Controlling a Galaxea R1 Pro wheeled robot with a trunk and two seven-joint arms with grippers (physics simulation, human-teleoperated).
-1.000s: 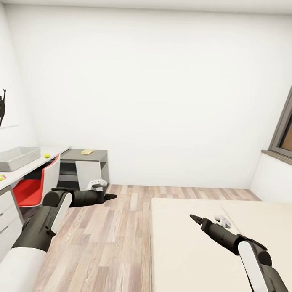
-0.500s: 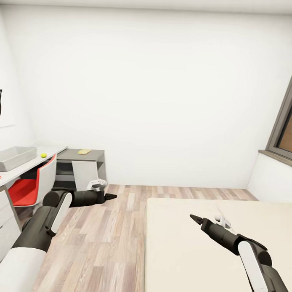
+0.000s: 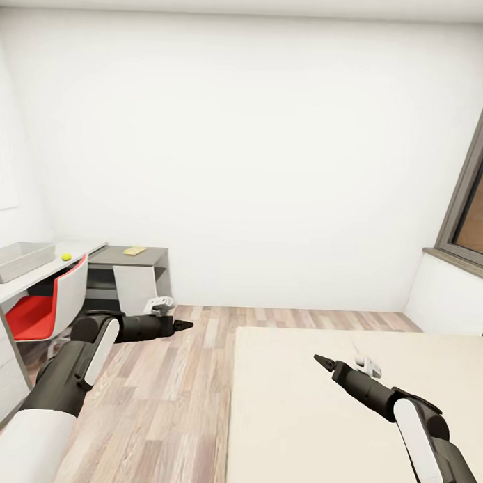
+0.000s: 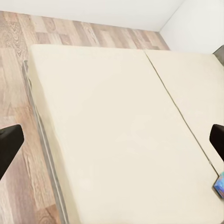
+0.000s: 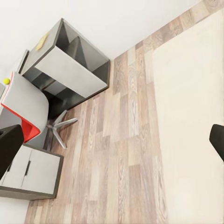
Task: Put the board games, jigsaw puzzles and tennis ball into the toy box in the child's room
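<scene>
Fingers on both my grippers sit spread with nothing between them: in each wrist view the two dark tips stand at opposite edges with open space in the middle. My left gripper (image 3: 183,325) hangs over the wood-plank floor (image 3: 167,378) at about 8 o'clock in the head view; my right gripper (image 3: 322,360) hovers over the bed (image 3: 298,410) at about 5 o'clock.

At roughly 9 o'clock, the table (image 3: 31,276) carries the toy box (image 3: 18,260), a shallow light-grey tub with sloped walls, and just beside it the tennis ball (image 3: 66,257), a small yellow-green dot. A red-seated chair (image 3: 44,311) is tucked under that table, with the lower dark-grey desk (image 3: 133,262) beyond it. My left wrist camera catches a sliver of something blue and printed by the seam on the bed, possibly a board game, though too little shows to be sure.

My worries from here: I'm rolling with both arms stretched forward, so the bed frame could clip the right arm, or the chair the left, if I turn tight. The cream mattress looks soft, so I expect a flat box there to be hard to get a finger under.
</scene>
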